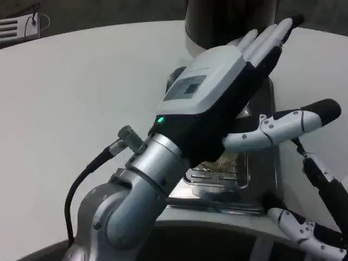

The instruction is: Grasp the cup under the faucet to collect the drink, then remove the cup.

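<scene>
Head view: left hand, white back and black palm side on a silver forearm, fills the centre and reaches toward the upper right of the frame, fingers straight and close together, thumb stuck out to the right. Spread wide, nothing in it that I can see (palm side faces away, so not fully checkable). Probably posed like this to reach the faucet.

Right hand enters at the lower right edge, cut off by the frame; white-and-black fingers apart, nothing visibly held, likely waiting.

Dark cylindrical drink dispenser stands at top centre, cropped by the upper edge. Below it, the ribbed shiny metal drip tray sits at lower centre on a steel base, all on the round white table.

Cup: cannot make it out. The left hand covers the faucet area, so cup position is unknown. Faucet hidden too.
</scene>
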Controlling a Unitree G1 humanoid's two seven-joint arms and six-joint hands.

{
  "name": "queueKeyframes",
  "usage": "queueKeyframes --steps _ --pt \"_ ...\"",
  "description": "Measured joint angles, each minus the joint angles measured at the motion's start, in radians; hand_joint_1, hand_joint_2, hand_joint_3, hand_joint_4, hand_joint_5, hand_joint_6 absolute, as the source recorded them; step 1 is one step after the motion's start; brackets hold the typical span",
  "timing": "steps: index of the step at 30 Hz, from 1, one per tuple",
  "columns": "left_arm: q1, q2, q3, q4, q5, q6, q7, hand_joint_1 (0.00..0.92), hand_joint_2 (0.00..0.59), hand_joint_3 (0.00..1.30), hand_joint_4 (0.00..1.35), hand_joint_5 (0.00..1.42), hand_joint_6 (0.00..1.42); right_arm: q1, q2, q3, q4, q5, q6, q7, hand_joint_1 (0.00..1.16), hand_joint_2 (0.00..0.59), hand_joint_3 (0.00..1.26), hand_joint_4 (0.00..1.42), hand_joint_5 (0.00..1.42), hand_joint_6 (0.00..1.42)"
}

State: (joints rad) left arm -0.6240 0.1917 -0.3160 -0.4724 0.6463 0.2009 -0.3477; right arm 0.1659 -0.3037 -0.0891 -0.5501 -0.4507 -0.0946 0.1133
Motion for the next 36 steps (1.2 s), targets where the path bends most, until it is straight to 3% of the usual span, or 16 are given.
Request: queueKeyframes --steps 6,26,29,36 --pt "0.002 0.005 0.001 -0.008 0.001 0.001 0.0 0.0 0.142 0.0 0.0 0.0 0.0 -0.035 0.001 0.023 0.035 -0.006 0.008 -0.003 0.53 0.268 0.0 0.0 0.02 0.13" --pt "0.023 0.011 0.011 -0.036 0.002 0.012 0.007 0.0 0.156 0.0 0.0 0.0 0.0 -0.169 0.034 0.077 0.139 -0.033 0.04 -0.039 0.54 0.267 0.0 0.0 0.01 0.12" --pt "0.064 0.002 0.029 -0.048 0.019 -0.01 0.078 0.0 0.16 0.0 0.0 0.0 0.0 -0.173 0.034 0.079 0.149 -0.033 0.04 -0.041 0.54 0.267 0.0 0.0 0.01 0.11" --pt "0.171 -0.023 0.102 -0.117 0.037 -0.149 0.296 0.0 0.166 0.0 0.0 0.0 0.0 -0.183 0.034 0.085 0.154 -0.025 0.04 -0.045 0.53 0.255 0.0 0.0 0.02 0.14"
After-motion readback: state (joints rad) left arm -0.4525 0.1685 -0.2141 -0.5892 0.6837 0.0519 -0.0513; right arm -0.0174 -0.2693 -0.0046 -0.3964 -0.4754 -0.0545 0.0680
